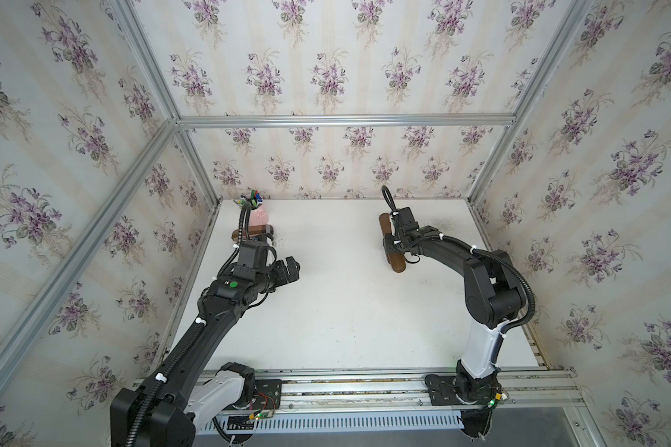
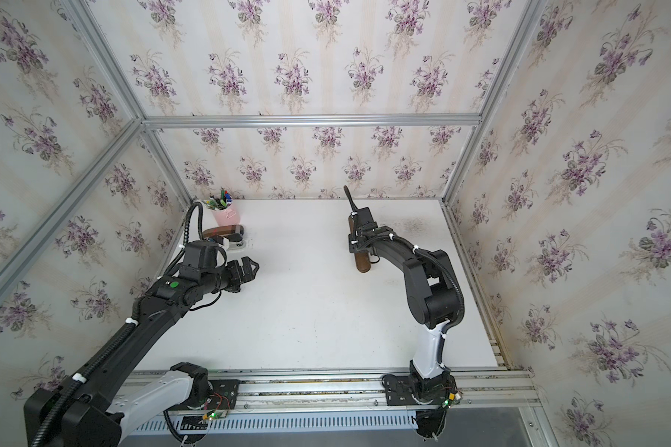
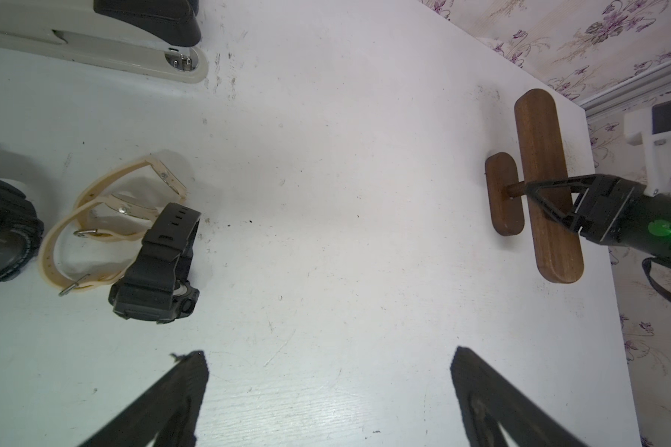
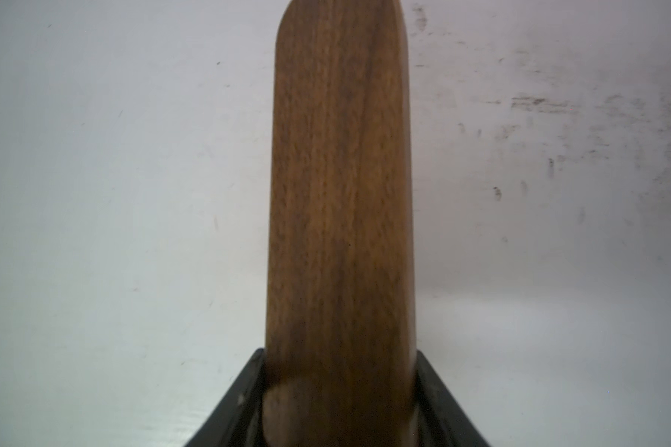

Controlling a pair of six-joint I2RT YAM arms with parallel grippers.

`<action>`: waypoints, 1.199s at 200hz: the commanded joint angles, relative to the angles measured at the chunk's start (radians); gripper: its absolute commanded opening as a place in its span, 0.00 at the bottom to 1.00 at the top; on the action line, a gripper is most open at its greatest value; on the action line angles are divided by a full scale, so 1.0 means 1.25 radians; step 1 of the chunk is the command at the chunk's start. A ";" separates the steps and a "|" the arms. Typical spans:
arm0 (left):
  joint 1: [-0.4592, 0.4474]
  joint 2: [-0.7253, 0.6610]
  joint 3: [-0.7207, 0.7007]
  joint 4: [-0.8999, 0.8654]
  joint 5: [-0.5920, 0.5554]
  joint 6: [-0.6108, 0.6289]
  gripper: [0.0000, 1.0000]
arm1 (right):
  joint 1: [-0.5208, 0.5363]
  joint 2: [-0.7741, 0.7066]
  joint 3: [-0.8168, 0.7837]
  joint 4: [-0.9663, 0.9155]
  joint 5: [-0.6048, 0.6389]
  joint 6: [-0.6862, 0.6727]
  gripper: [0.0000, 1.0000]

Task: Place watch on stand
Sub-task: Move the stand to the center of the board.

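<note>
Your white, scuffed table (image 1: 345,309) carries the stand (image 1: 397,264), a smooth brown wooden bar with rounded ends, right of centre. The right wrist view shows you the right gripper (image 4: 339,356) pinching its sides. Far left sit a brown-topped stapler (image 2: 225,232) and a pink cup (image 2: 225,216) holding pens (image 2: 219,201). Only the left wrist view shows the watches beside the stapler: a chunky black watch (image 3: 155,267) touching a cream watch (image 3: 109,228) with a looped strap. The left gripper (image 3: 328,354) hangs spread above the table.
</note>
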 commanded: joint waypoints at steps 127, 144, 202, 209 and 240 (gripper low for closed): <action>0.002 -0.024 -0.052 0.056 0.000 -0.049 1.00 | 0.298 -0.040 -0.025 0.048 -0.037 -0.151 0.22; 0.002 -0.018 -0.056 0.062 0.008 -0.049 1.00 | 0.300 -0.025 -0.018 0.043 -0.036 -0.156 0.21; 0.000 0.004 -0.066 0.089 0.030 -0.052 1.00 | 0.303 0.004 -0.010 0.040 -0.013 -0.162 0.28; 0.001 0.009 -0.064 0.094 0.034 -0.053 1.00 | 0.303 0.006 -0.012 0.039 -0.005 -0.161 0.32; 0.001 0.044 -0.041 0.101 0.041 -0.048 0.99 | 0.296 -0.006 -0.029 0.031 0.038 -0.132 0.46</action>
